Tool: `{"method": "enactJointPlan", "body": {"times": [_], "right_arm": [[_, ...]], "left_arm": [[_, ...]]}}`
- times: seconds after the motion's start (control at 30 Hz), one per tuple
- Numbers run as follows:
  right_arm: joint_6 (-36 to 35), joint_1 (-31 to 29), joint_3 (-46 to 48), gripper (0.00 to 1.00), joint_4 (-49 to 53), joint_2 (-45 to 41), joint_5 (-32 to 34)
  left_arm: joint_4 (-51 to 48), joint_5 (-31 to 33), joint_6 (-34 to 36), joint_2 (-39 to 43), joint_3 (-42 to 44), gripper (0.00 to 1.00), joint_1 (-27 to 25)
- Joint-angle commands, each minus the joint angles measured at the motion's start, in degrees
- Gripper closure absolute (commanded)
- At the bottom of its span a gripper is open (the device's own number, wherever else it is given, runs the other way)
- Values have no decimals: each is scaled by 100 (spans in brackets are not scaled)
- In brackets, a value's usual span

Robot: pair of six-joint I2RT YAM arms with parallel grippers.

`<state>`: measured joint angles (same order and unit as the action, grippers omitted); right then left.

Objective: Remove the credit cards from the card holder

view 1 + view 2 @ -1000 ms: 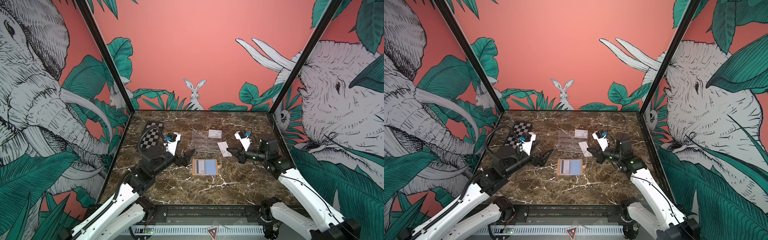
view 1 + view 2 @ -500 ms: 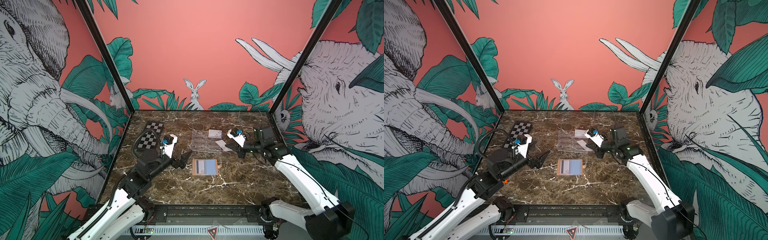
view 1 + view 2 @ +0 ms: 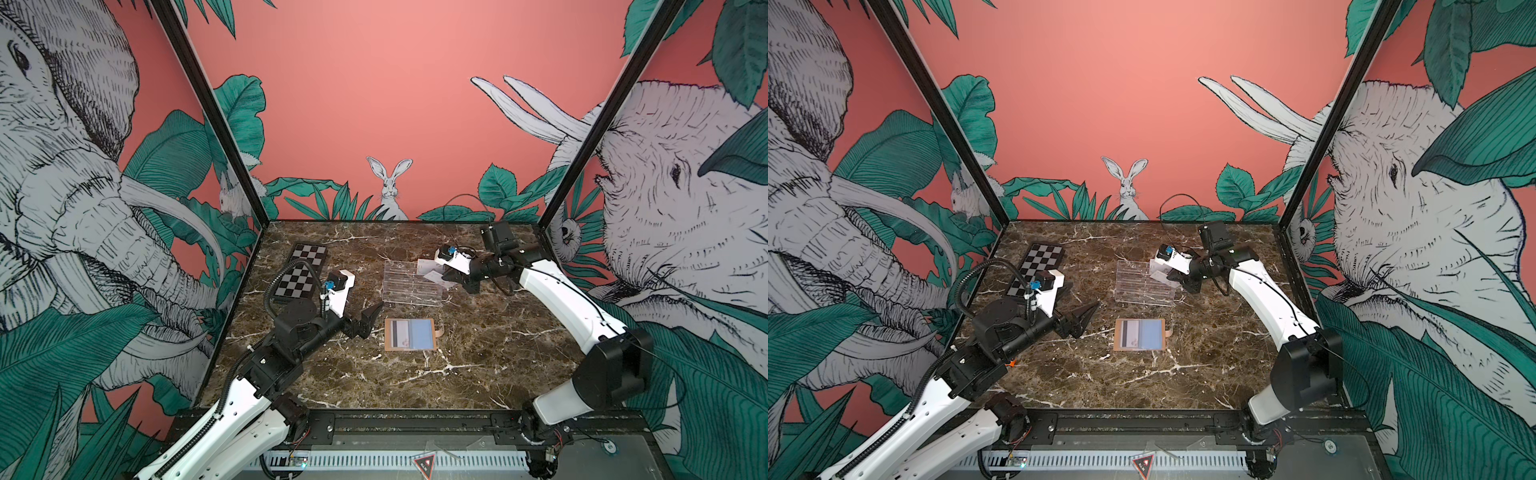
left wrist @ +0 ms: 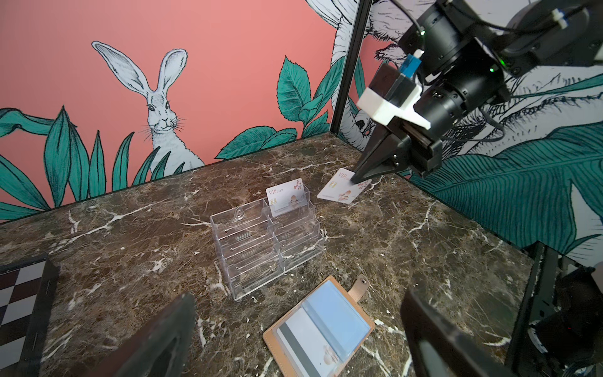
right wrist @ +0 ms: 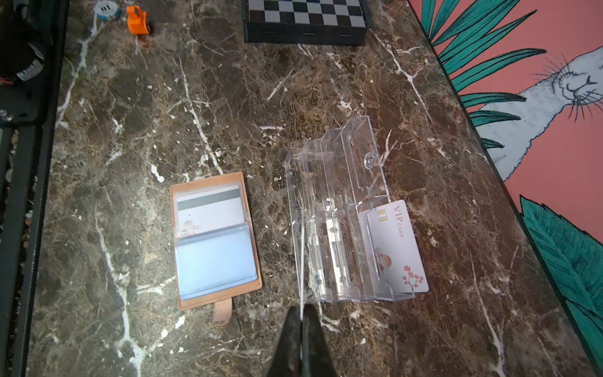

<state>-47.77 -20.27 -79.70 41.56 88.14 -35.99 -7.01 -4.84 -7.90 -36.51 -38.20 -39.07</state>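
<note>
- Step in hand, as we are judging it: carrying one freed card away. Our right fingers (image 4: 375, 160) are pressing together on one edge of a white card (image 4: 341, 192). It is hanging tilted below their tips, just beside the acrylic rack (image 4: 248, 248). Its low edge is hanging clear of the desk (image 4: 130, 254).
- Our left fingers (image 3: 370, 316) are standing spread wide, gripping nothing. The card holder (image 3: 387, 336) is lying open and flat just ahead of their tips, well apart from the right fingers.
- Inside its clear sleeve a whitish card (image 5: 210, 212) with a dark stripe is still sitting, beside a pale blue panel (image 5: 215, 261) that we cannot call card or sleeve.
- A second white card (image 5: 394, 248) is standing in the rack's top tier, just past the right fingertips.
- Next move, in our view: the right fingers are needing to slot or lay their card down, spread, and travel over to the holder. The left fingers are needing to come down first to pin the tan cover while the striped card is sliding out.
- Writing: we are reading "VIP CARD" beside a gold chip on the racked card; the pinched card is showing "VIP" and a chip too. No brand is showing on the holder.
</note>
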Motion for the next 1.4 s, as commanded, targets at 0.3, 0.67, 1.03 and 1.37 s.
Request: {"method": "enactJointPlan", "body": {"times": [0.3, 0.67, 1.03, 1.37], "right_arm": [[-1006, -12, -1426, 100, 777, 1210, 631], [-1353, -12, -2514, 100, 1067, 2123, 857], [-1394, -24, -3216, 100, 1337, 2700, 946], [-1499, -80, -3482, 100, 1504, 3017, 954]], "left_arm": [[-172, 338, 127, -111, 86, 1, 30], [-204, 728, 166, -113, 128, 1, 31], [-82, 643, 122, -353, 203, 1, 27], [-47, 646, 78, -391, 242, 1, 28]]}}
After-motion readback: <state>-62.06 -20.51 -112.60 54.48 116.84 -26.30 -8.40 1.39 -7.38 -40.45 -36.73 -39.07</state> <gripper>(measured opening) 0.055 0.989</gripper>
